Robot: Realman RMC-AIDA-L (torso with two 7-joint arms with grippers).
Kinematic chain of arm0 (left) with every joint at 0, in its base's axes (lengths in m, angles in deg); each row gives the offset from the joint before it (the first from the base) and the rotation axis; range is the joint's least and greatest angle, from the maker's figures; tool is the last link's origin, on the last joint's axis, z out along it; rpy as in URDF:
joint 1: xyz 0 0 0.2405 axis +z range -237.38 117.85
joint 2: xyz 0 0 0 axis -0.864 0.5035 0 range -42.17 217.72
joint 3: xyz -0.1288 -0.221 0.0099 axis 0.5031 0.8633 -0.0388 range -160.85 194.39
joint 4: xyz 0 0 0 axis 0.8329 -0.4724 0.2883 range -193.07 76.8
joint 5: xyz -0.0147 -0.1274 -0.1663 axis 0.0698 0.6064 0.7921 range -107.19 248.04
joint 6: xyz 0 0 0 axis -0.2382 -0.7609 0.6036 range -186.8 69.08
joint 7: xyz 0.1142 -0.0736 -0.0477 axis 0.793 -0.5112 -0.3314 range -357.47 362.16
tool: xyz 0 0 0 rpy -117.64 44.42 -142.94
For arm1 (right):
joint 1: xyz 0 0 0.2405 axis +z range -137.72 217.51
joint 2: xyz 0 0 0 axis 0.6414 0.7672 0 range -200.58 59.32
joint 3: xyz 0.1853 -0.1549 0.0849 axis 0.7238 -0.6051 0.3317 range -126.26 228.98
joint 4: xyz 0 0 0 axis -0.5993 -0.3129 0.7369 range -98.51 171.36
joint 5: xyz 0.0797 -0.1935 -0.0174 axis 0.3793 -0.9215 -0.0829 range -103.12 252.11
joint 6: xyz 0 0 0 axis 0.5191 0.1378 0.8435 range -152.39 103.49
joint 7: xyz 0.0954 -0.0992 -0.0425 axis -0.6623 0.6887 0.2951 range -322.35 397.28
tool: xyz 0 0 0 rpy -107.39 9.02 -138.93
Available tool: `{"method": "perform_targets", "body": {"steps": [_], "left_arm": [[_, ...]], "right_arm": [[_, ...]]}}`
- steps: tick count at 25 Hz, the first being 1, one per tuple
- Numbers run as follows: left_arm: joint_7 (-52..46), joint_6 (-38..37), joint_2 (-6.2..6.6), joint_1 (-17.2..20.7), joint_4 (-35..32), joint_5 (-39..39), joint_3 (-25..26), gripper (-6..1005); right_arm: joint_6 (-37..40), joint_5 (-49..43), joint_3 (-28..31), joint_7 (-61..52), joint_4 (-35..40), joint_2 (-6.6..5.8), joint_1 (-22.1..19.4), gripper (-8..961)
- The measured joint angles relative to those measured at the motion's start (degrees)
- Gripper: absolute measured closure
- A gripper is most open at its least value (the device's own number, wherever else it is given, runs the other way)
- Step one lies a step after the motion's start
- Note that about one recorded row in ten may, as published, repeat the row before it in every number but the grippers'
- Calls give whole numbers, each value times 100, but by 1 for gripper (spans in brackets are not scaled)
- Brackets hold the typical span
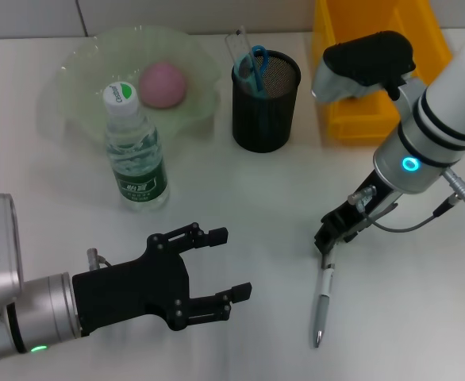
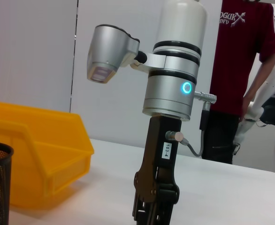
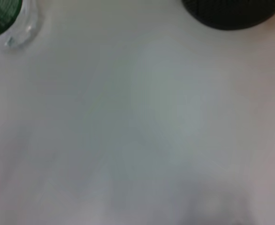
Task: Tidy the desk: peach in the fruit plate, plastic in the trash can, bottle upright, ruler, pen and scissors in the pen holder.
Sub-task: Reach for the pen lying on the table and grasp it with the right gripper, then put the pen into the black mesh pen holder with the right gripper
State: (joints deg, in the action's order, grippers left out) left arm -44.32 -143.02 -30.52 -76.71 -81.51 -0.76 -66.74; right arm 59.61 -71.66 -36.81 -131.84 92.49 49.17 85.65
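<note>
At 4 o'clock on the table [image 1: 240, 198], the pen [image 1: 323, 305] lies flat, its upper end under the right gripper [image 1: 325, 240]; jaw state cannot be told. Close squarely across the barrel before lifting. Left gripper [image 1: 224, 274] idles at 7 o'clock, jaws apart.

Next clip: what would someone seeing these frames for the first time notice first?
Probably the right pincer, down at the top end of a pen lying on the white desk, right of centre. Next, the open left pincer near the front edge, with the upright bottle behind it. At the back, a peach sits in the fruit plate beside the black pen holder.
</note>
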Motion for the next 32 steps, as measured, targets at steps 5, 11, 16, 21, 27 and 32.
{"method": "perform_targets", "body": {"steps": [5, 11, 16, 21, 27, 32], "left_arm": [[0, 0, 0, -3, 12, 0, -1, 192], [0, -3, 0, -19, 21, 0, -11, 192], [0, -4, 0, -26, 9, 0, -17, 192], [0, -4, 0, -28, 16, 0, -16, 192], [0, -4, 0, -29, 18, 0, -7, 192], [0, -4, 0, -29, 15, 0, -10, 192]], "right_arm": [[-4, 0, -129, -1, -27, -1, 22, 579], [-6, 0, -119, -1, -33, 0, 26, 702], [22, -1, -157, -2, -16, 0, 24, 719], [47, -4, -317, 12, 45, -1, 21, 720], [61, -4, -326, 26, 260, -1, -72, 787], [151, -4, -187, 82, 901, -37, -337, 821]]}}
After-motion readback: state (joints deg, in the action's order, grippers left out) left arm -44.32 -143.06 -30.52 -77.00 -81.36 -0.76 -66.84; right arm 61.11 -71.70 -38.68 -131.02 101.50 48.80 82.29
